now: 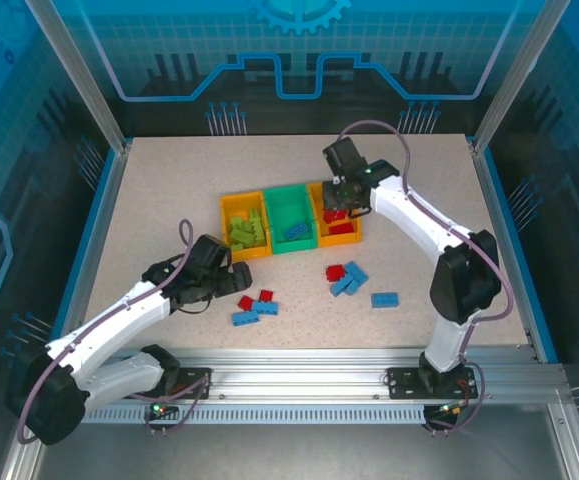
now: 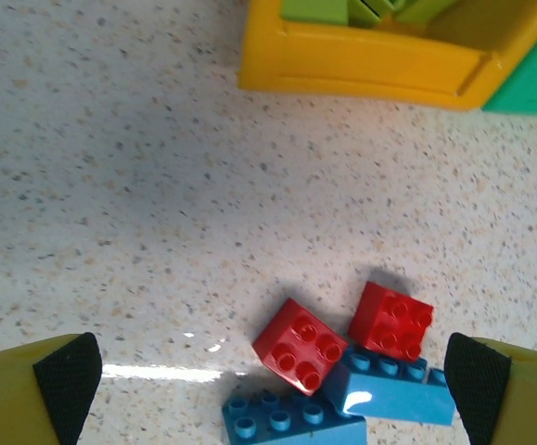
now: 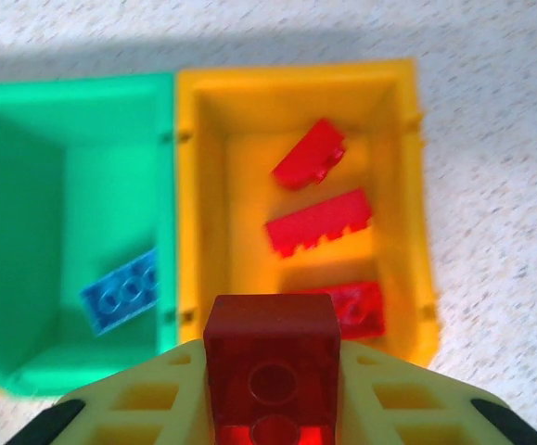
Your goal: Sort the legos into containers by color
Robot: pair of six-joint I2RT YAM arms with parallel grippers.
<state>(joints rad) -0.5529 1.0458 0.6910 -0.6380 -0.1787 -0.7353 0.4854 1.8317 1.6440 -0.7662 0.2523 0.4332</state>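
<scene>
Three joined containers stand mid-table: an orange-yellow bin [image 1: 225, 225] with lime green legos [image 1: 247, 232], a green bin [image 1: 287, 190] with one blue lego [image 1: 296, 231], and another orange-yellow bin [image 1: 341, 240] with three red legos. My right gripper [image 1: 342, 197] hovers over that right bin [image 3: 418, 185], shut on a red lego [image 3: 271, 357]. Below it lie red legos [image 3: 318, 222] and the green bin [image 3: 27, 102] with its blue lego [image 3: 120, 289]. My left gripper [image 2: 270, 385] stands open just above two red legos [image 2: 302, 344] and two blue legos [image 2: 293, 419].
More loose legos lie right of centre: a red one [image 1: 333, 272], several blue ones [image 1: 349, 280] and a lone blue one [image 1: 384, 299]. Blue rails edge the table. The left bin's front wall [image 2: 370, 69] is just ahead of the left gripper.
</scene>
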